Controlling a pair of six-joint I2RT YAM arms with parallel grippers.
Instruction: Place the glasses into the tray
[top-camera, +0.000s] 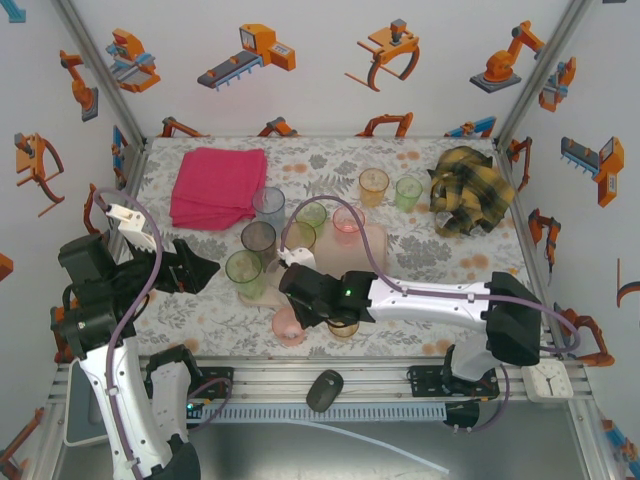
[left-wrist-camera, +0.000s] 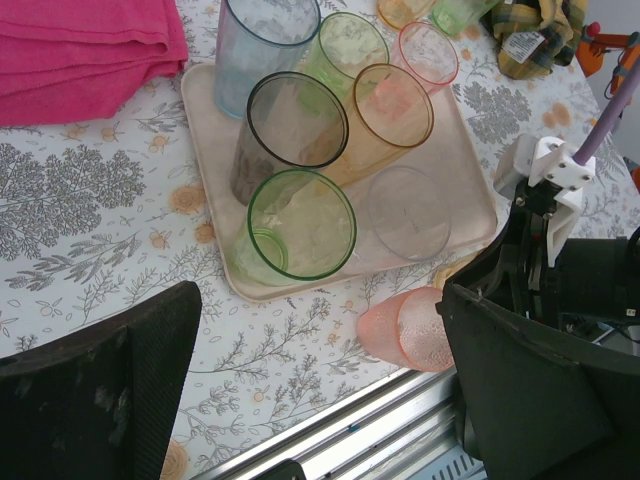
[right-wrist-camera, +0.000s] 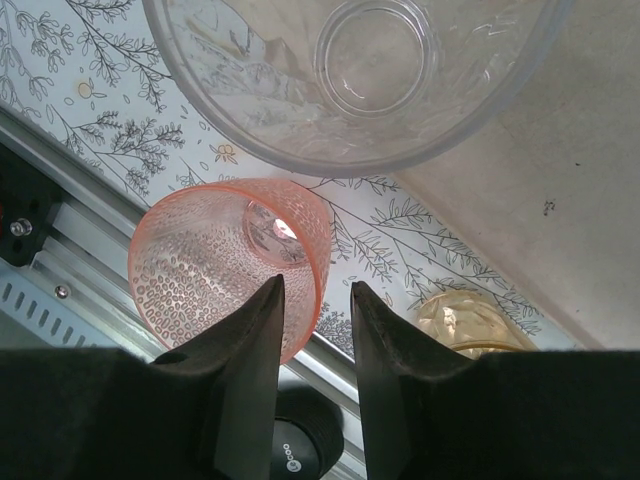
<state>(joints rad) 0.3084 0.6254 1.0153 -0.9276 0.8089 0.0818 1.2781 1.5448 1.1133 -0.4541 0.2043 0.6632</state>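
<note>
- My right gripper has its jaws drawn partway in but apart, one on each side of the rim wall of the pink glass. I think neither pad presses it yet, though the angle is poor.
- The pink glass stands upright on the table, off the tray, with its rim nearest the jaws. That is why I am going for the rim rather than the body.
- Beyond the jaws a clear glass stands on the tray. To their right an amber glass sits just off the tray's edge.
- My left gripper hangs released, jaws wide with nothing between them. Ahead of it the tray carries a tight cluster of glasses, packed close to leave room.
- I can read no writing. The tag on the plaid cloth is too small.
</note>
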